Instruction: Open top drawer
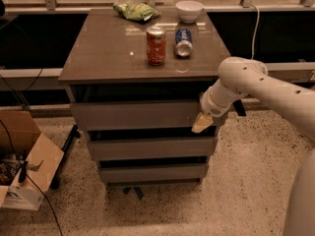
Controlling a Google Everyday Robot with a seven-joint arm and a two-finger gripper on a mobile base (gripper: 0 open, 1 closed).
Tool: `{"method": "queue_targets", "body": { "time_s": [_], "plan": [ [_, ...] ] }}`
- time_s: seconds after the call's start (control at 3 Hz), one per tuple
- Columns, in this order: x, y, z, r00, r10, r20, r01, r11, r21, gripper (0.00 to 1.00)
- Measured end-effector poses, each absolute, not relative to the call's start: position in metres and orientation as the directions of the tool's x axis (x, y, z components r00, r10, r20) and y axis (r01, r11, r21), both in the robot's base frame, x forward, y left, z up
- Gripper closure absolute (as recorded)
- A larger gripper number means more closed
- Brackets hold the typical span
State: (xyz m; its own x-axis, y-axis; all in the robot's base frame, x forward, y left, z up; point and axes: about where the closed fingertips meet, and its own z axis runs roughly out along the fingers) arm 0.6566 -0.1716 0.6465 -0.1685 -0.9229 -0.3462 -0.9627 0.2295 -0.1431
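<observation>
The top drawer (135, 114) is the widest grey-brown front under the cabinet's glossy top, and it stands out a little from the cabinet body. Two narrower drawer fronts sit below it. My gripper (203, 123) is at the right end of the top drawer, its pale fingertip pointing down at the drawer's lower right corner. The white arm (256, 85) reaches in from the right.
On the cabinet top (98, 58) stand a red can (156, 45), a blue can lying on its side (183, 42), a white bowl (189, 10) and a green chip bag (136, 10). An open cardboard box (24, 166) and cables lie on the floor at left.
</observation>
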Motion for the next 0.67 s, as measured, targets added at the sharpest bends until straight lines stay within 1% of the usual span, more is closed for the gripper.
{"method": "queue_targets", "body": {
  "time_s": [0.67],
  "plan": [
    [0.6553, -0.1717, 0.6544, -0.168, -0.923, -0.347, -0.964, 0.228, -0.140, 0.89]
  ]
}}
